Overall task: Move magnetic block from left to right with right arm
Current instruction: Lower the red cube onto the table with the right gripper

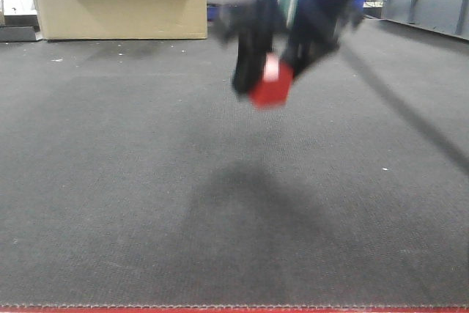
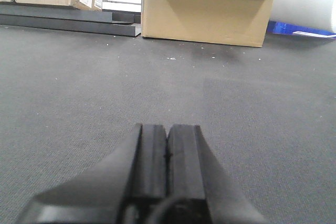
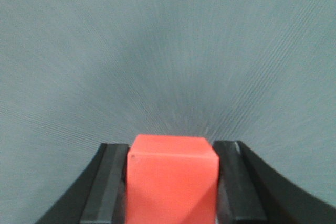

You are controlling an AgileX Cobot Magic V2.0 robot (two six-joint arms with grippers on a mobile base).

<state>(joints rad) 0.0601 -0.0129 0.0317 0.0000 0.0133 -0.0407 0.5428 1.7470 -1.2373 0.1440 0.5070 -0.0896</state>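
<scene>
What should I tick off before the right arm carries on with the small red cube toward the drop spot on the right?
1. Grip: the small red cube sits between both fingers of the right gripper. Ok.
2. Lift: the cube hangs above the dark grey mat, its shadow lying apart below it. Ok.
3. Cube square in the grip: it looks tilted in the front view, but that picture is blurred. Cannot tell.
4. Left gripper: fingers pressed together, empty, high over the mat. Ok.
5. Path to the right: only bare mat shows there; a black cable trails across it. Ok.
6. Drop spot: no marker visible. Cannot tell.
</scene>
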